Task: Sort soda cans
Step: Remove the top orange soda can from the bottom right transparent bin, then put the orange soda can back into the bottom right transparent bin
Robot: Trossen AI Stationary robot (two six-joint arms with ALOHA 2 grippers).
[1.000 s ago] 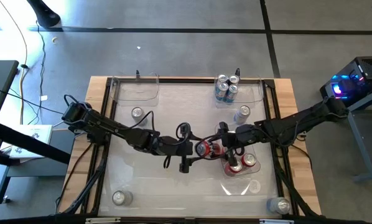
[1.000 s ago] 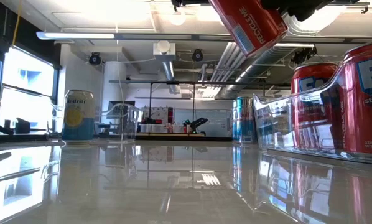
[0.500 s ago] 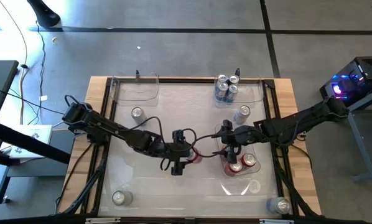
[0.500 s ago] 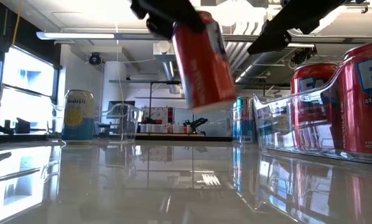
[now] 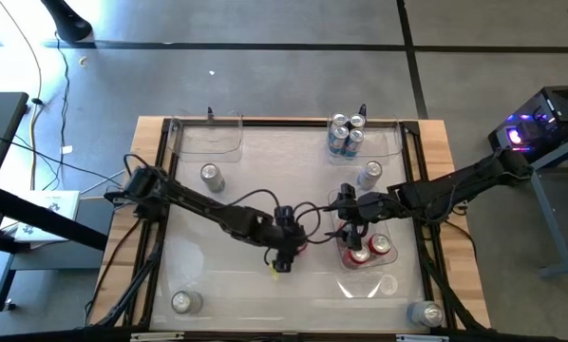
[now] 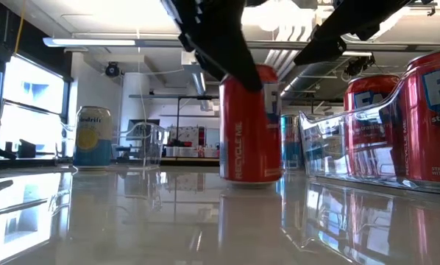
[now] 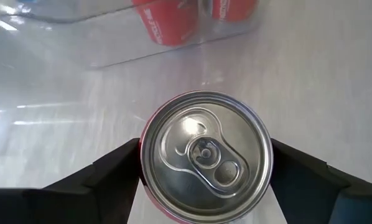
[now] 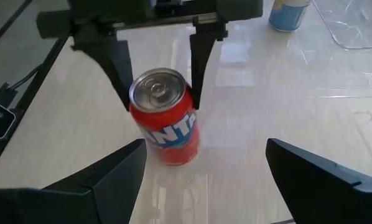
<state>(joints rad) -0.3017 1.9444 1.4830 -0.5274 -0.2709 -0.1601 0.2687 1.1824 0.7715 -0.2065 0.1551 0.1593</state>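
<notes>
A red soda can [image 6: 249, 125] with a silver top [image 7: 206, 154] stands upright on the table near its middle. My left gripper [image 5: 286, 249] is shut on it from above. My right gripper [image 5: 350, 224] is open and hangs a little to the can's right, beside a clear bin [image 5: 377, 285] that holds other red cans [image 5: 365, 251]. In the right wrist view its fingers [image 8: 105, 180] stand wide apart, short of the can [image 8: 166, 121]. Blue cans [image 5: 346, 133] stand in the bin at the far right. My left gripper pinches the red can between its two fingers [image 8: 197, 59], on the upper wall just below the rim [image 7: 150, 155]. The fingers come from above, pointing down. The can is upright, with its base [image 6: 251, 179] on the table.
Single cans stand apart: one far left [image 5: 210, 175], a silver one [image 5: 369, 174] far right, one in each near corner [image 5: 182, 301] [image 5: 428, 312]. An empty clear bin [image 5: 208, 138] sits at the far left. Bare table lies left of the held can.
A second ago the red can was high and tilted, between both grippers. My left gripper has carried it down, turning it upright, and its base now rests on the table. My right gripper has stayed near the red-can bin.
</notes>
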